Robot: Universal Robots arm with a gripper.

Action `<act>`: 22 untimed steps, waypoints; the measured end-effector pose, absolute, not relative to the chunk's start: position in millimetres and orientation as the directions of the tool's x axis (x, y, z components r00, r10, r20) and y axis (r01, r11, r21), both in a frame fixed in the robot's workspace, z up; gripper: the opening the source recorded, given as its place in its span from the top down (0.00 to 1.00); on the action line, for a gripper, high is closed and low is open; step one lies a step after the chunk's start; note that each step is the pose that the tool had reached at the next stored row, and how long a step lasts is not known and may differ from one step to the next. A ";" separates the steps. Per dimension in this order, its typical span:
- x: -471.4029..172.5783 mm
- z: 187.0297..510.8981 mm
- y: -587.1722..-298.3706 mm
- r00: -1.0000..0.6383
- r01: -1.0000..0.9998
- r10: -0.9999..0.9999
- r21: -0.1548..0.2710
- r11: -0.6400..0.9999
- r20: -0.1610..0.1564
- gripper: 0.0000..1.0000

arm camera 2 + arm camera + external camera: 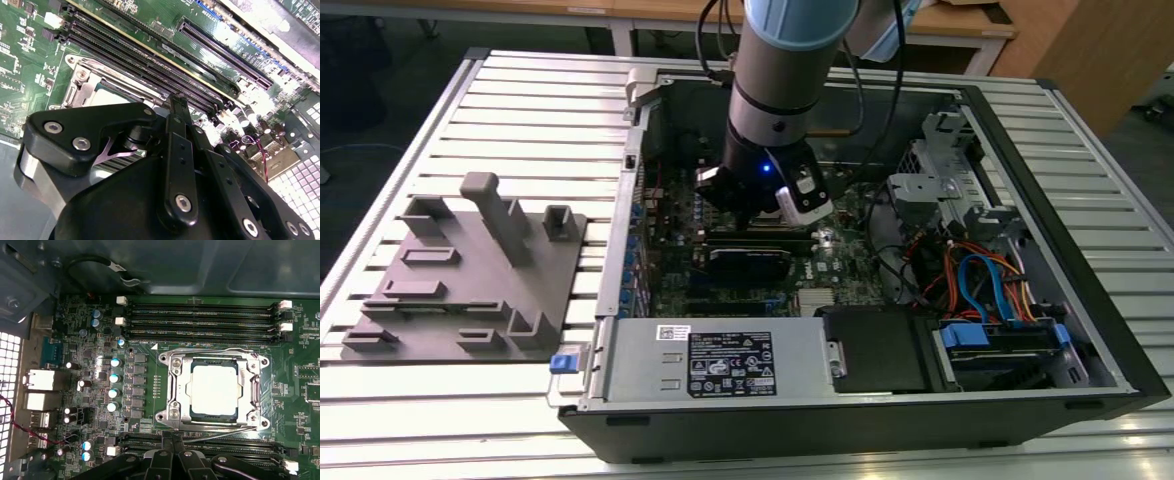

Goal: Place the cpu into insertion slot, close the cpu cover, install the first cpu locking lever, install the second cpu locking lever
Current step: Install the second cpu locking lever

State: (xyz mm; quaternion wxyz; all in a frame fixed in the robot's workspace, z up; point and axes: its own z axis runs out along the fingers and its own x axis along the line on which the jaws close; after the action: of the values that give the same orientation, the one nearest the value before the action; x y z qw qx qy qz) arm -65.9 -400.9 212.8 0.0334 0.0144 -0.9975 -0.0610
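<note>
In the first wrist view the cpu (215,390), a dull silver square, lies flat in the socket. The cpu cover (175,385), a silvery frame, lies down around it. One thin wire lever (215,350) runs along the socket's side by the memory slots. Another lever (225,431) runs slanted along the opposite side, its end close to my gripper (172,440), whose black fingers stand together, shut, with nothing seen between them. In the second wrist view the gripper (177,107) hangs just beside the cover (82,85). In the exterior view the gripper (767,215) is low over the motherboard.
Black memory slots (200,320) flank the socket, and capacitors (114,377) stand beside it. The open computer case (1081,290) walls in the board, with a power supply (707,360), coloured cables (987,280) and a black block (747,262). A grey fixture plate (467,270) lies outside.
</note>
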 end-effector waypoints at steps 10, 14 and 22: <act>-65.8 212.6 -403.2 -0.997 -0.026 -0.034 0.125 0.992 0.065 0.89; -65.9 212.4 -406.4 -0.997 -0.026 -0.034 0.127 0.992 0.065 0.89; -65.9 210.8 -409.2 -0.997 -0.026 -0.036 0.145 0.989 0.064 0.89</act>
State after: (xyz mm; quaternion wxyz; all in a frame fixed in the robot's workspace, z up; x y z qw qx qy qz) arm -65.9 -409.2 210.8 0.0333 0.0154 -0.9967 -0.0720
